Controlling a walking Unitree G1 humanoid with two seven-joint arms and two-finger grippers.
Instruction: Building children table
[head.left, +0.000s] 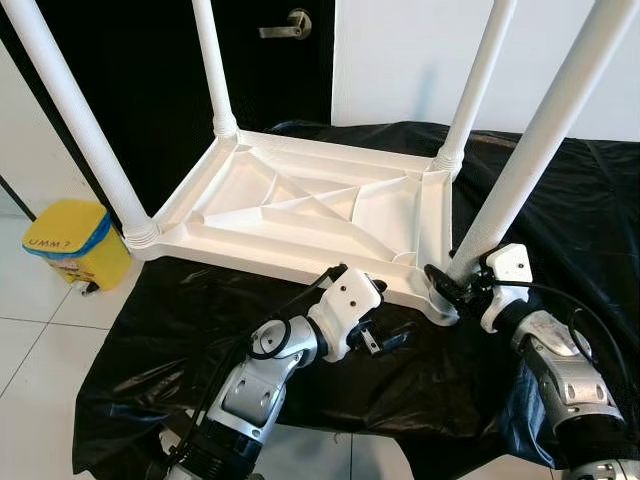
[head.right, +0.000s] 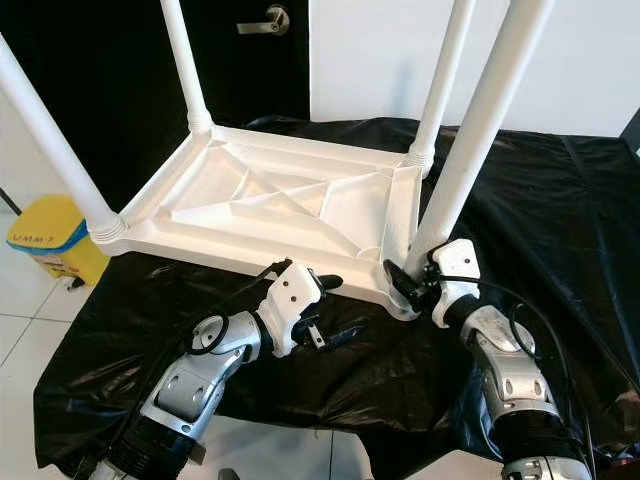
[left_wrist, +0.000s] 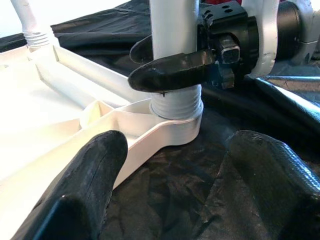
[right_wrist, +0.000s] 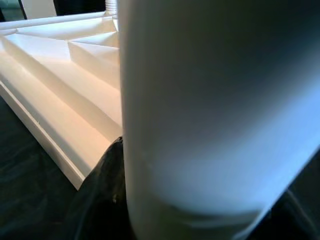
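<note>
White plastic children's table (head.left: 310, 205), upturned on black sheeting (head.left: 560, 200), four legs up; right gripper (head.left: 447, 287) clamped round the near-right leg (head.left: 540, 150) just above its threaded socket. Left gripper (head.left: 385, 325) beside it, fingers spread, holding nothing, near the table's front edge; yellow bin (head.left: 75, 240) far off its outer side.

We see both eye views bright, evenly lit and sharp, with soft sheen on the black sheet (head.left: 480, 370). In our right wrist view the table leg (right_wrist: 215, 110) sits so close it blurs, shaded bluish; our left wrist view stays fairly crisp.
</note>
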